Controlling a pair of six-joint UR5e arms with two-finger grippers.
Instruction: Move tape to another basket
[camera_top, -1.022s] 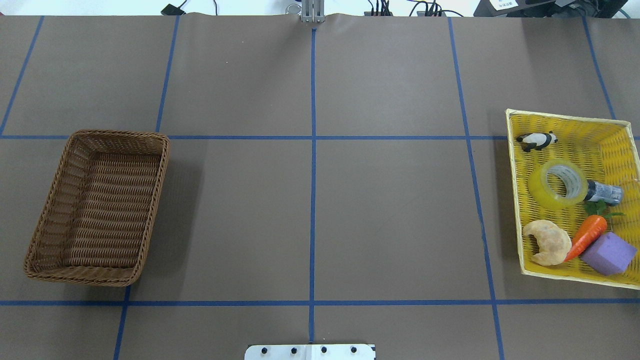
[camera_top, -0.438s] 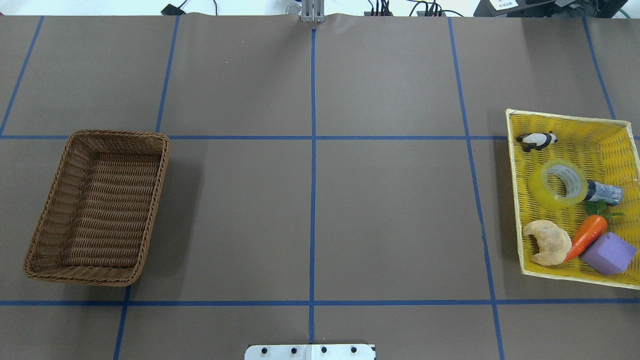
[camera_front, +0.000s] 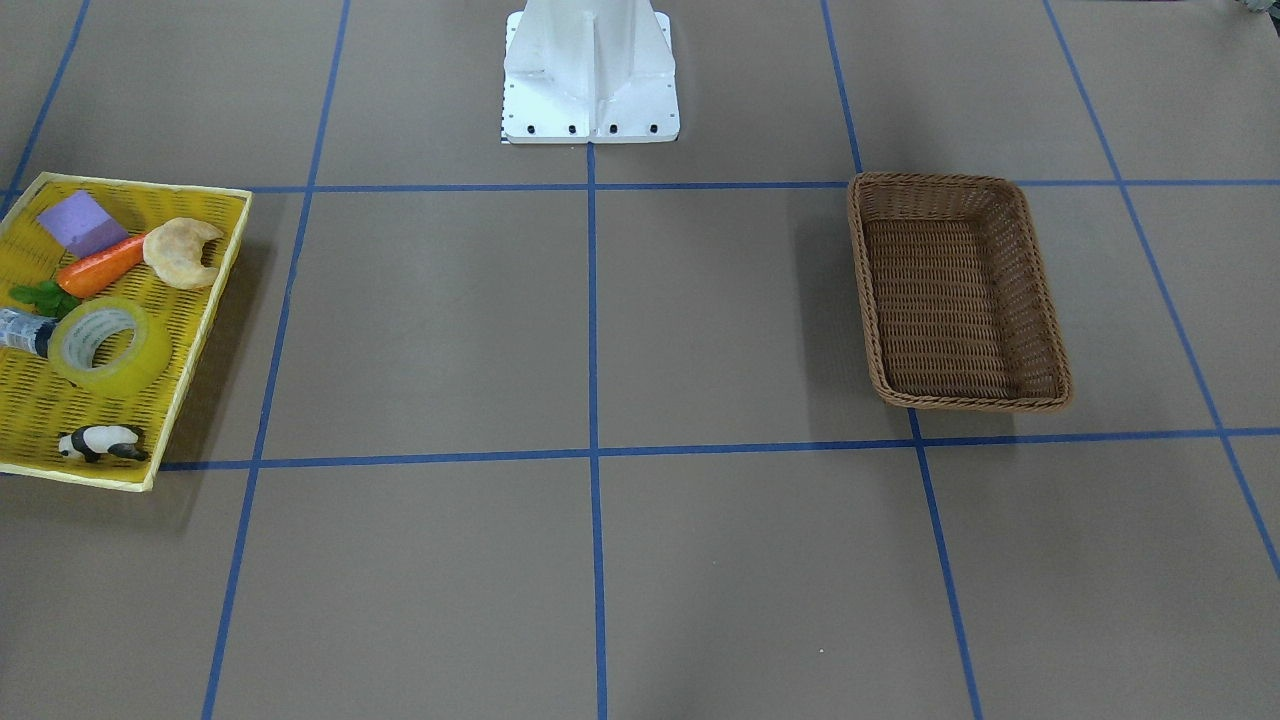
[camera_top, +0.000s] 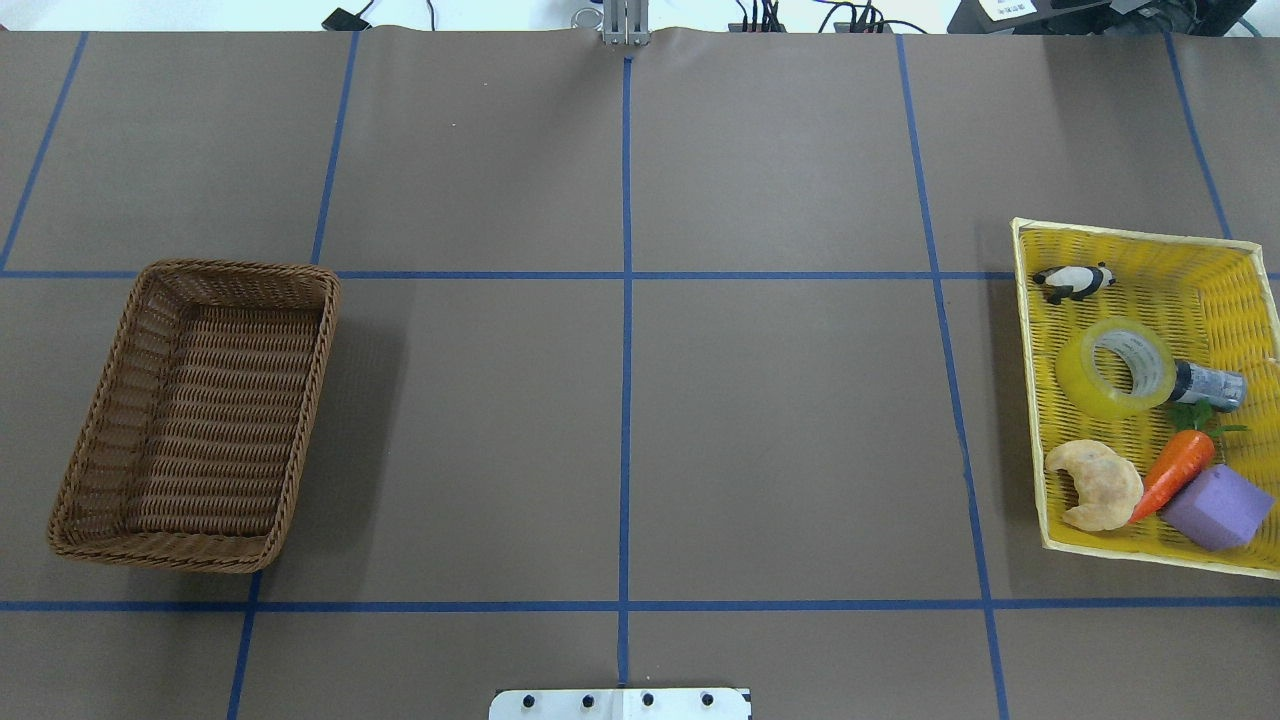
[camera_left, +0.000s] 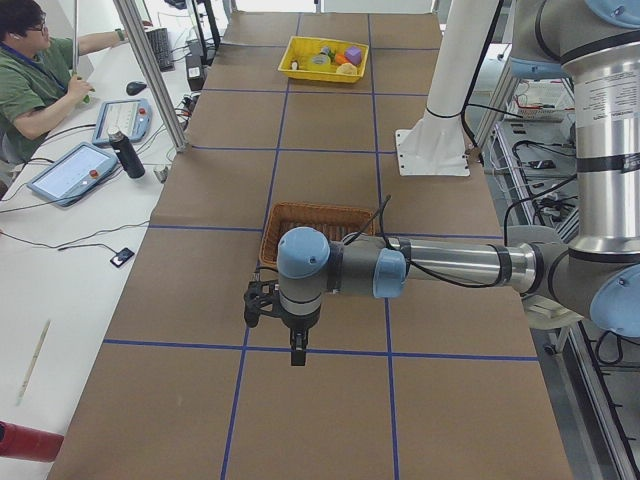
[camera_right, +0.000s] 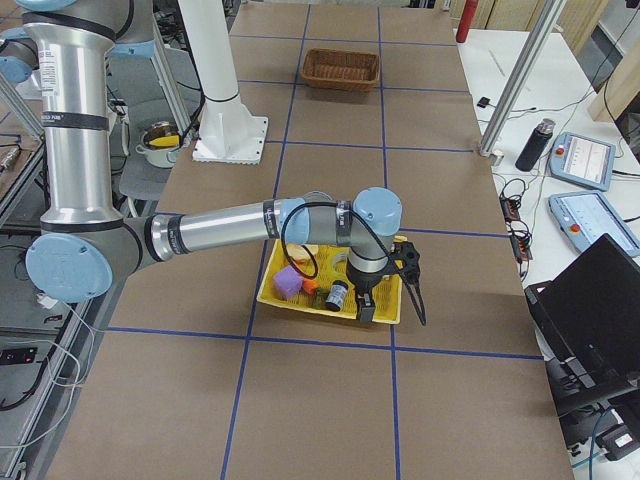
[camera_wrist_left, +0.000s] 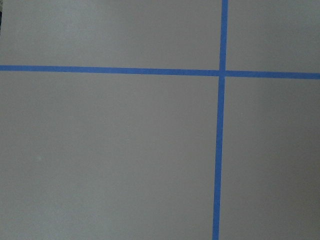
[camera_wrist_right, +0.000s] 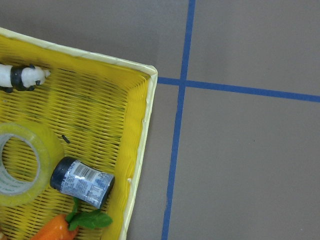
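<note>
The tape (camera_top: 1075, 378), a translucent yellow roll with a whitish core, lies in the yellow mesh tray (camera_top: 1140, 240) at the table's right. It also shows in the front view (camera_front: 140, 362) and at the left edge of the right wrist view (camera_wrist_right: 25, 197). The brown wicker basket (camera_top: 235, 268) stands empty at the left, also seen from the front (camera_front: 930, 180). My right gripper (camera_right: 412, 285) hangs over the tray's outer edge; I cannot tell whether it is open or shut. My left gripper (camera_left: 258, 305) hangs above bare table beyond the wicker basket (camera_left: 320, 210); I cannot tell its state either.
In the tray with the tape lie a toy panda (camera_top: 1073, 282), a small dark bottle (camera_top: 1210, 384) touching the tape, a carrot (camera_top: 1172, 472), a croissant (camera_top: 1095, 484) and a purple block (camera_top: 1215, 506). Blue tape lines grid the brown table. An operator (camera_left: 35, 80) sits beside it.
</note>
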